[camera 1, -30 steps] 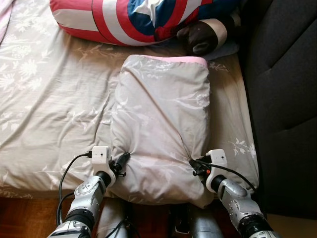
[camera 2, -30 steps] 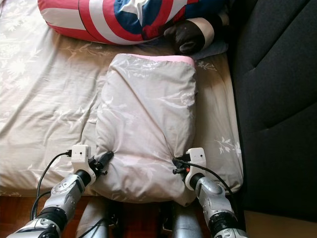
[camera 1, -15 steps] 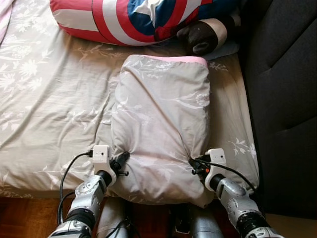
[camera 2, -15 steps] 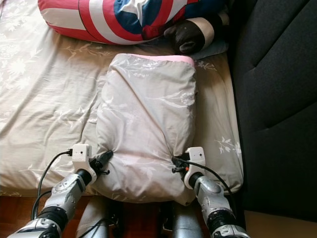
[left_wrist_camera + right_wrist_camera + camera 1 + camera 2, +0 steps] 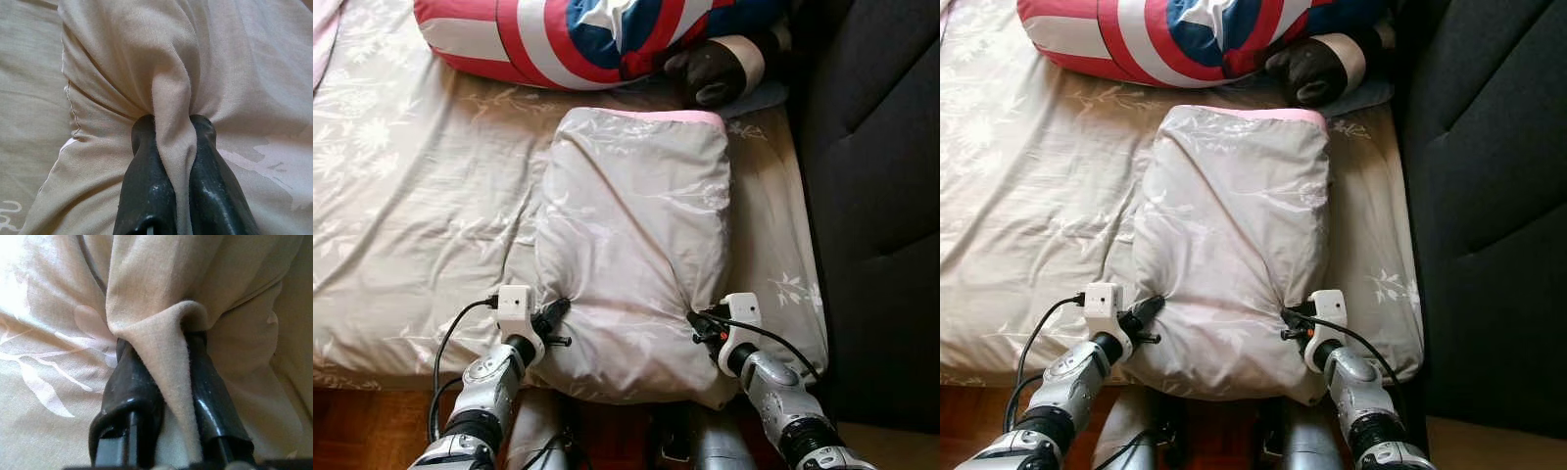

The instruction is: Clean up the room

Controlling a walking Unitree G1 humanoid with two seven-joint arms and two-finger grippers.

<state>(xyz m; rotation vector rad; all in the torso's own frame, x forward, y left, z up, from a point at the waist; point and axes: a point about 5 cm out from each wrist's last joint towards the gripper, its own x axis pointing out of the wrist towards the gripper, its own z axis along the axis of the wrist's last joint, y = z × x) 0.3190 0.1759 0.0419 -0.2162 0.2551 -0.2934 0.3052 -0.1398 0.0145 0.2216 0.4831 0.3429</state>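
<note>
- Evidently both grippers held the pillow, which lay near the bed's [image 5: 411,235] side edge, close to the right-hand corner by the dark headboard [image 5: 881,196].
- The left gripper [image 5: 555,315] and right gripper [image 5: 697,325] each pinched a near corner, probably to drag or straighten the pillow evenly.
- The head views showed the whole layout, with a striped plush toy [image 5: 597,39] lying beyond the pillow's far edge.
- The wrist views showed a ridge of cloth squeezed between the left fingers [image 5: 146,161] and likewise the right fingers [image 5: 132,391].
</note>
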